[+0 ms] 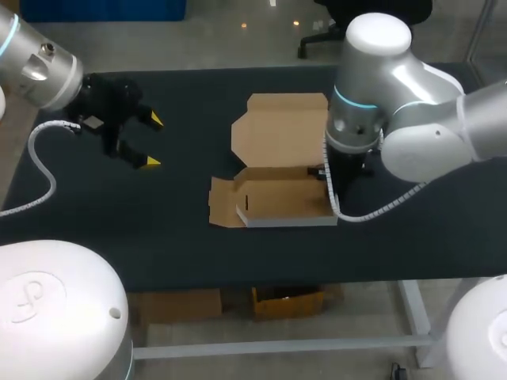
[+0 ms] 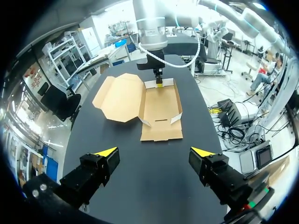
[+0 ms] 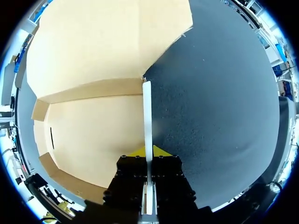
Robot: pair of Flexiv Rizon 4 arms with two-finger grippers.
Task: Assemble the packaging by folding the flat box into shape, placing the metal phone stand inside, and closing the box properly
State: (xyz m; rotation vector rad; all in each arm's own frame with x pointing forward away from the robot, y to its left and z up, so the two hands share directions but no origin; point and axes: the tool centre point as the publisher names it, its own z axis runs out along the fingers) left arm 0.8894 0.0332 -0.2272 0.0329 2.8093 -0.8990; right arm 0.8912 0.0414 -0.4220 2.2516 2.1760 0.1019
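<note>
The box (image 1: 277, 198), in the middle of the frame, is only half folded, lid flat; the right gripper (image 3: 149, 151) pinches its side wall (image 3: 147, 112), the left gripper (image 1: 153, 140) hangs open upper left, no stand inside yet.

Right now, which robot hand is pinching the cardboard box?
The right gripper: it is shut on the upright side wall of the cardboard box. The left gripper hangs open, away from the box.
</note>
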